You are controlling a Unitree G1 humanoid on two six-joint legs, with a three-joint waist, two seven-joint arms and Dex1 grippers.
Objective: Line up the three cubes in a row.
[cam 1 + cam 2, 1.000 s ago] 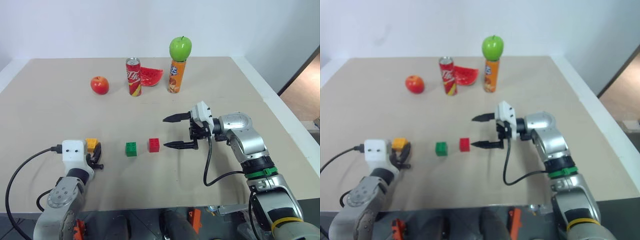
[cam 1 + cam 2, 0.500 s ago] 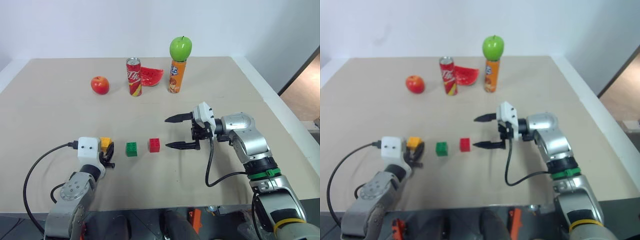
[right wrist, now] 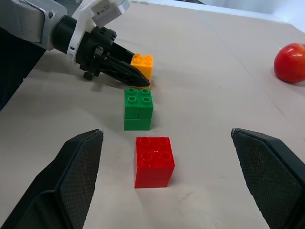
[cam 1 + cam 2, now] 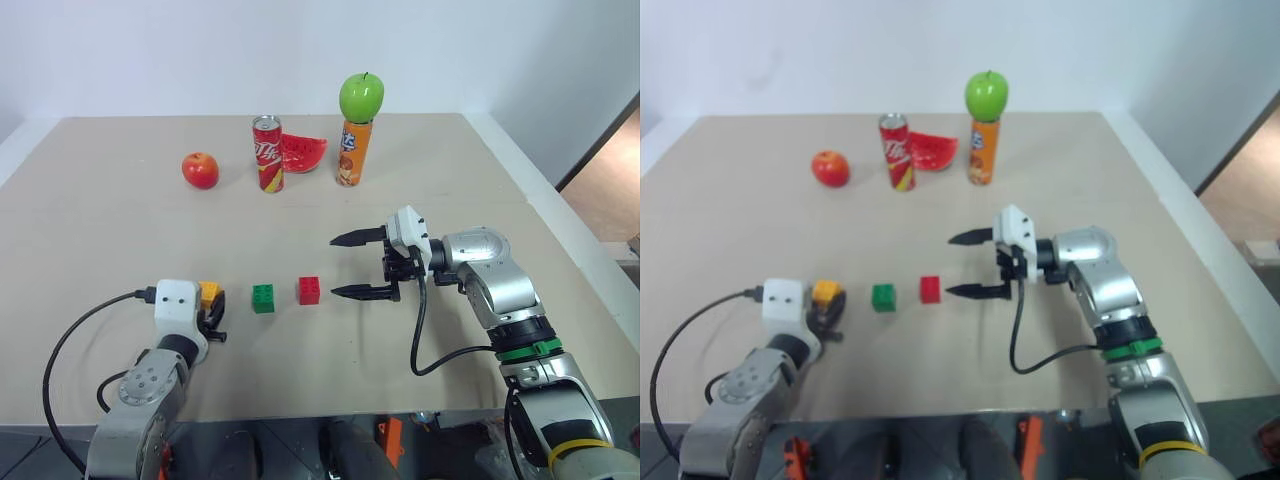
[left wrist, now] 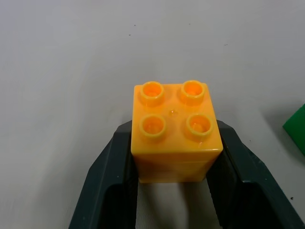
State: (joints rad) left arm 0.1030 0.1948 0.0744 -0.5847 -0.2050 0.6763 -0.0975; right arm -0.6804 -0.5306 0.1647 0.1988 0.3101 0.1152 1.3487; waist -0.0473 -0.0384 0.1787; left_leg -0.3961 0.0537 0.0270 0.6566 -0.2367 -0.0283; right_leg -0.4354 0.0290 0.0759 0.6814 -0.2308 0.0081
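The orange-yellow cube (image 5: 175, 129) is pinched between the fingers of my left gripper (image 4: 213, 312), which is shut on it low over the table, a short gap left of the green cube (image 4: 263, 298). The red cube (image 4: 309, 290) stands on the table just right of the green one, and the three lie roughly along one line. In the right wrist view the orange-yellow cube (image 3: 142, 64), green cube (image 3: 138, 108) and red cube (image 3: 154, 161) follow one another. My right gripper (image 4: 333, 266) hangs open just right of the red cube, touching nothing.
Along the far side of the table (image 4: 120, 230) stand a red apple (image 4: 200, 170), a soda can (image 4: 267, 153), a watermelon slice (image 4: 302, 152) and an orange bottle (image 4: 350, 152) with a green apple (image 4: 360, 97) on top. The table's front edge runs close below the arms.
My left gripper has carried the orange-yellow cube to the right, closer to the green cube. The right gripper and the other two cubes have stayed put.
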